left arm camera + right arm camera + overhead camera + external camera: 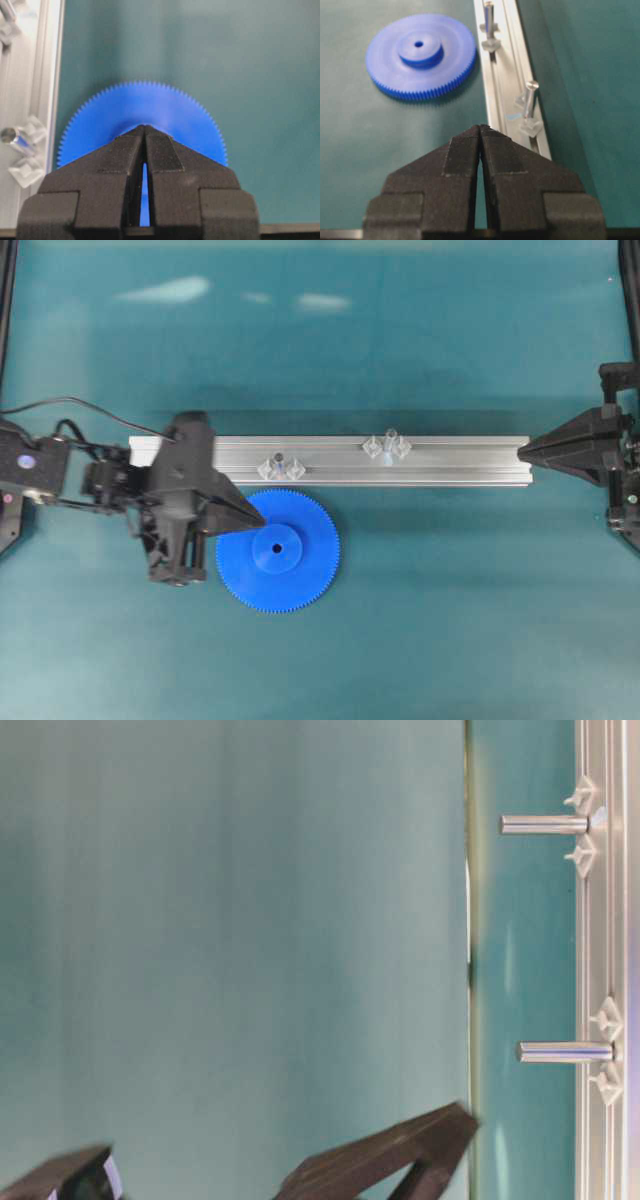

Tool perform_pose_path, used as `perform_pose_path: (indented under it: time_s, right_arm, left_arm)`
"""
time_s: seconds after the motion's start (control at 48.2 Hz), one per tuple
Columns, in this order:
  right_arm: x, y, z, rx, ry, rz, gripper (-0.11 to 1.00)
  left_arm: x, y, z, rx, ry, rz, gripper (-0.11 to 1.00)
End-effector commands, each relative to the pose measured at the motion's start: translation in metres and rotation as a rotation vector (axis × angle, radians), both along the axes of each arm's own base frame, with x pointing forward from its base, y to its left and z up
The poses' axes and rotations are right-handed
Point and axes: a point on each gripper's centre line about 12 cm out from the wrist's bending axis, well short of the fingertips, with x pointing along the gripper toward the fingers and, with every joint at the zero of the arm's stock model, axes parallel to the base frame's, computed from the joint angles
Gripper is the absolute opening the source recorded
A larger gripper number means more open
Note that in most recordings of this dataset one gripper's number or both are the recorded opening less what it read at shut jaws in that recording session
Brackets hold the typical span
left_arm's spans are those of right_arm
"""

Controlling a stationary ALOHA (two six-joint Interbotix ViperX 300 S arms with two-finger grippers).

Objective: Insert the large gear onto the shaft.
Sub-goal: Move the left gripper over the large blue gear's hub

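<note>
The large gear (290, 565) lies flat on the teal mat just in front of the aluminium rail (460, 462), bright blue with a raised hub and hole. My left gripper (260, 524) is shut, its tips meeting over the gear's (165, 107) hub side with nothing between them (145, 127). The shaft (389, 441), a thin pale-tipped peg between two clear mounts, stands on the rail right of centre. My right gripper (522, 451) is shut at the rail's right end, and from its wrist view (480, 128) the shaft (530, 97) stands close ahead and the gear (420, 55) far left.
A second peg with a dark tip (281, 464) stands on the rail just behind the gear, and it also shows beside the gear in the left wrist view (12, 137). The rail (600, 920) carries both pegs in the table-level view. Black frame posts edge the mat.
</note>
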Motion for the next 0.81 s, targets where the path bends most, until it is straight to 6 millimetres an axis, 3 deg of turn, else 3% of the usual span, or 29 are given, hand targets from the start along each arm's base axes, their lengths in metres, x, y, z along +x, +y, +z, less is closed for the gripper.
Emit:
perform_pose_path:
  time_s: [0.0, 0.788]
  right_arm:
    - [0.002, -0.001, 0.004, 0.008, -0.007, -0.006, 0.08]
    - [0.001, -0.001, 0.001, 0.014, 0.004, -0.009, 0.08]
  left_arm:
    - [0.013, -0.003, 0.006, 0.005, 0.01, -0.006, 0.02]
    - [0.058, -0.008, -0.038, 0.047, 0.357, -0.002, 0.02]
